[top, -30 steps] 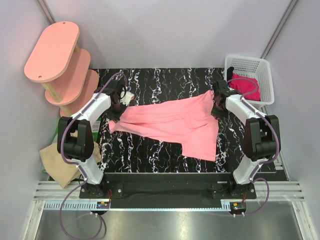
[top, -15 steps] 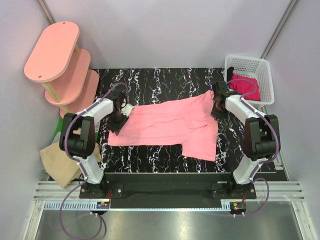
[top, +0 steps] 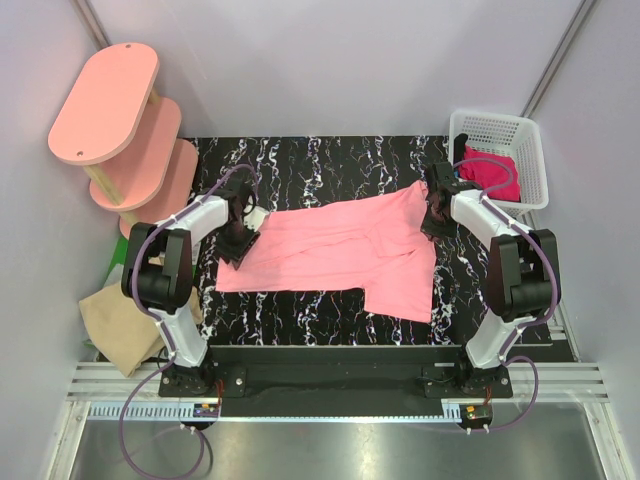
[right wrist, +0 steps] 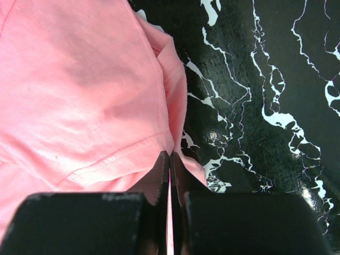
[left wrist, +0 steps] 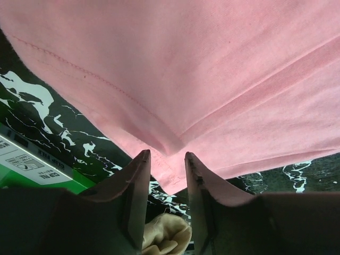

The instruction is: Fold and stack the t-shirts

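On the black marbled table (top: pixel 320 165) the salmon-pink t-shirt (top: pixel 340 245) lies spread flat, crosswise, one sleeve pointing to the near edge. Left gripper (left wrist: pixel 167 156) sits at the shirt's left corner, jaws parted, the cloth corner showing in the gap, not pinched. Right gripper (right wrist: pixel 169 156) is at the shirt's far right corner, fingers closed, a thin fold of pink cloth between them. Magenta-red t-shirt (top: pixel 492 170) is in the white basket (top: pixel 530 140), far right. Tan-beige t-shirt (top: pixel 110 325) lies off the table's left side.
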You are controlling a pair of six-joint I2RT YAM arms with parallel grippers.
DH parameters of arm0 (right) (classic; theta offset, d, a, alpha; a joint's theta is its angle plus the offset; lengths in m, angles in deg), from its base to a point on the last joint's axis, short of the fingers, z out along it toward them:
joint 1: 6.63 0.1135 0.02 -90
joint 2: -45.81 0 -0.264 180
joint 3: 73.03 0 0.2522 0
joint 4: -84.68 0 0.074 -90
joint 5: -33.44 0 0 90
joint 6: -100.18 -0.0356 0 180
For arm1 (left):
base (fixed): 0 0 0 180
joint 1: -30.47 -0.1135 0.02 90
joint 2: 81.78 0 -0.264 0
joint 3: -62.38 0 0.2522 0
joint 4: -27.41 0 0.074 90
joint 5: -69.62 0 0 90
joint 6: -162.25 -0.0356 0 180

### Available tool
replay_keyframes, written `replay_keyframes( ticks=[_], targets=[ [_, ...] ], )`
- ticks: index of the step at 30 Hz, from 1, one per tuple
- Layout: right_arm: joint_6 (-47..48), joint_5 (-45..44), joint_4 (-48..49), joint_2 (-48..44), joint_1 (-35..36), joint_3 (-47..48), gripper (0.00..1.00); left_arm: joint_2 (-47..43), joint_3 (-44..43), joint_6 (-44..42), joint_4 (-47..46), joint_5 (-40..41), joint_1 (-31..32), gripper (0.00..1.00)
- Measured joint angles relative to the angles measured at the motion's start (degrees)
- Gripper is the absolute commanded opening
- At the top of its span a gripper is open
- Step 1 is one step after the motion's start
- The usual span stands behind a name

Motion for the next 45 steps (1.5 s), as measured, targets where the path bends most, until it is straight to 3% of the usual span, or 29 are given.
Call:
replay_keyframes(
  ticks=[5,10,12,15,18,22,33,38,40,45],
  targets=[
    [0.0,0.0,0.0,0.0,0.0,0.0,0.0,0.0,0.2,0.3,-0.1,-0.3,0.0,0.49],
    [0.0,0.1,0.0,0.0,0.0,0.0,0.0,0.0,0.2,0.7,0.0,-1.0,0.0,0.28],
    [0.0,0.1,0.0,0.0,0.0,0.0,0.0,0.2,0.2,0.9,0.0,-1.3,0.0,0.26],
    [0.0,0.0,0.0,0.0,0.0,0.0,0.0,0.7,0.2,0.9,-0.1,-1.6,0.0,0.26],
    [0.0,0.0,0.0,0.0,0.0,0.0,0.0,1.2,0.2,0.9,-0.1,-1.7,0.0,0.37],
    [0.0,0.1,0.0,0.0,0.0,0.0,0.0,1.4,0.3,1.0,-0.2,-1.7,0.0,0.39],
    [0.0,0.1,0.0,0.0,0.0,0.0,0.0,1.9,0.5,1.0,-1.1,-1.7,0.0,0.14],
    [0.0,0.1,0.0,0.0,0.0,0.0,0.0,2.7,0.4,1.0,-1.1,-1.6,0.0,0.08],
    [0.0,0.1,0.0,0.0,0.0,0.0,0.0,2.7,0.4,1.0,-1.1,-1.6,0.0,0.0],
    [0.0,0.1,0.0,0.0,0.0,0.0,0.0,2.7,0.4,0.8,-1.1,-1.5,0.0,0.0]
  ],
)
